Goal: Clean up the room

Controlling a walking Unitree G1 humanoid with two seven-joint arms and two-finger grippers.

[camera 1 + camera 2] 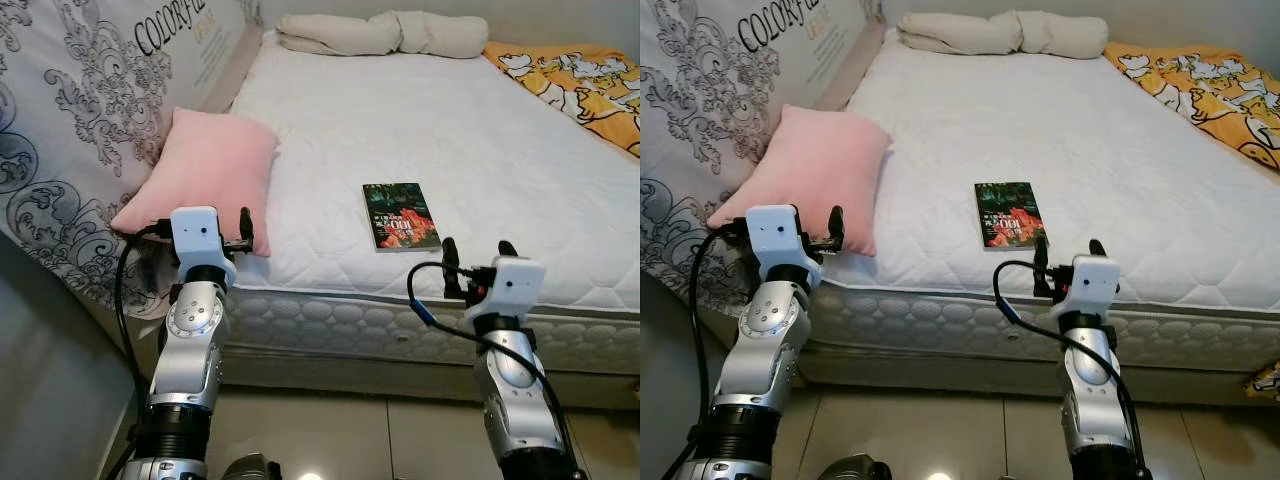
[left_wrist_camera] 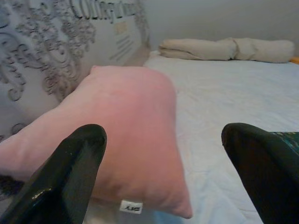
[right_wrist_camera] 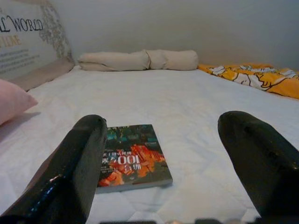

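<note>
book (image 1: 401,216) and pink pillow (image 1: 205,178) on bed (image 1: 480,140)

The pink pillow (image 1: 205,180) is partly covered at its lower edge by the left gripper (image 1: 243,232), and the print on its small white tag (image 2: 130,206) is blurred beyond reading. The orange blanket (image 1: 580,82) is cut off by the right edge in the eye views. The small text on the book (image 1: 400,216) cover cannot be read. The lettering on the patterned board (image 1: 90,110) is clipped at the top edge.
</note>
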